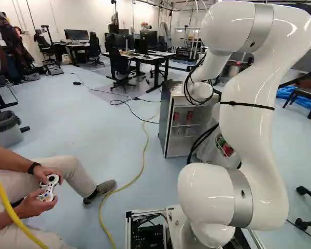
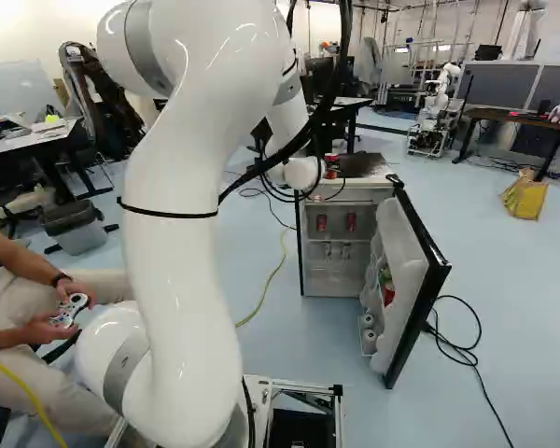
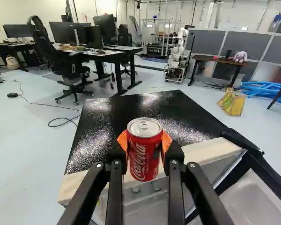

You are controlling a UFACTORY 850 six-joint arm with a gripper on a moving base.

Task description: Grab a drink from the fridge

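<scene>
The claw [image 3: 144, 143] grips a red soda can [image 3: 144, 159], upright between its orange pads [image 3: 167, 140]. Just past it lies the black top of the fridge [image 3: 140, 112] — door [image 2: 401, 271] open, more red cans [image 2: 321, 222] inside — and well beyond, desks [image 3: 105, 56] with monitors [image 3: 105, 28].

The arm [image 1: 251, 119] is glossy white, with smooth, rounded segments and bulbous joints. Wide grey bands [image 1: 243, 197] ring it at the upper right and lower right of the left base view, each marked with a small dark dot. A thin black strap [image 2: 168, 213] circles one segment; black cables [image 2: 303, 135] loop at the upper middle of the right base view. The gripper [image 3: 144, 140] has black fingers [image 3: 115, 192], round silvery screws [image 3: 99, 165] and ridged orange pads [image 3: 122, 140].
</scene>
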